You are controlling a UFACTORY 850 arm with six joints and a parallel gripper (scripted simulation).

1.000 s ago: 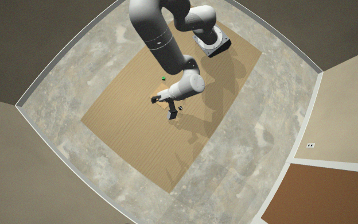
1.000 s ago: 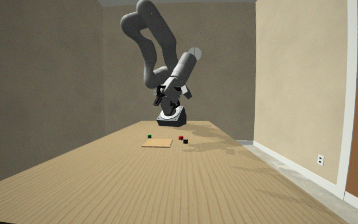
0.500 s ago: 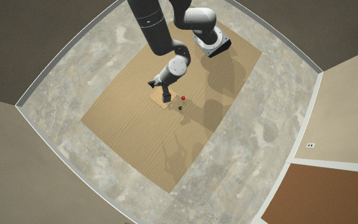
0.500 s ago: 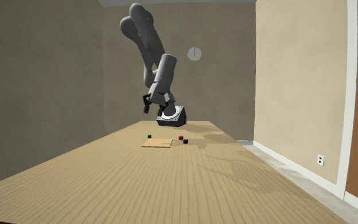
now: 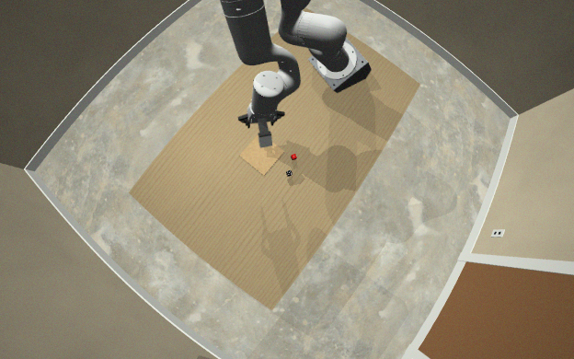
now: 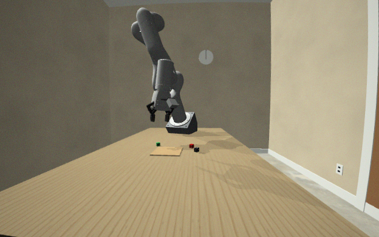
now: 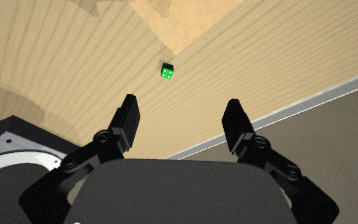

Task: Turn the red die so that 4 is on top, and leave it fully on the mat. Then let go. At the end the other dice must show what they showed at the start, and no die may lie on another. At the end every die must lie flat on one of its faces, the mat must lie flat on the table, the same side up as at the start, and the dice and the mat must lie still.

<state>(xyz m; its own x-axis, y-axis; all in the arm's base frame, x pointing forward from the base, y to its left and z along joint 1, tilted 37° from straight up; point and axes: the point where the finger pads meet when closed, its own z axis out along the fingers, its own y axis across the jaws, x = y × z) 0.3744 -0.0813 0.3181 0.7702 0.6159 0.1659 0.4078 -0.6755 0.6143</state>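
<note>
1. The table [image 6: 212,194] is a long wood-grain slab with straight edges; its right edge runs along a strip of mottled stone floor [image 6: 307,182] beside the beige wall [image 6: 316,91].
2. A thin square tan mat [image 6: 166,151] lies flat near the middle of the table, with bare wood on every side of it.
3. The red die [image 6: 191,146] sits on the table just off the mat's right edge, not on the mat; in the top view [image 5: 293,156] it lies in the arm's shadow. It is a small cube, and its top face is too small to read.
4. A black die [image 6: 196,149] with white pips stands just beside the red one, apart from it and nearer the exterior camera.
5. A green die [image 7: 167,72] rests on the wood just past a corner of the mat, on the side away from the other two; its visible lit face shows three or four pale pips.
6. The gripper [image 6: 159,115] hangs well above the table, between the arm's dark base block [image 6: 191,126] and the mat, its dark fingers spread fully apart with nothing between them.
7. In the wrist view the pale skirting beyond the table's edge [image 7: 280,117] runs behind the fingers.
</note>
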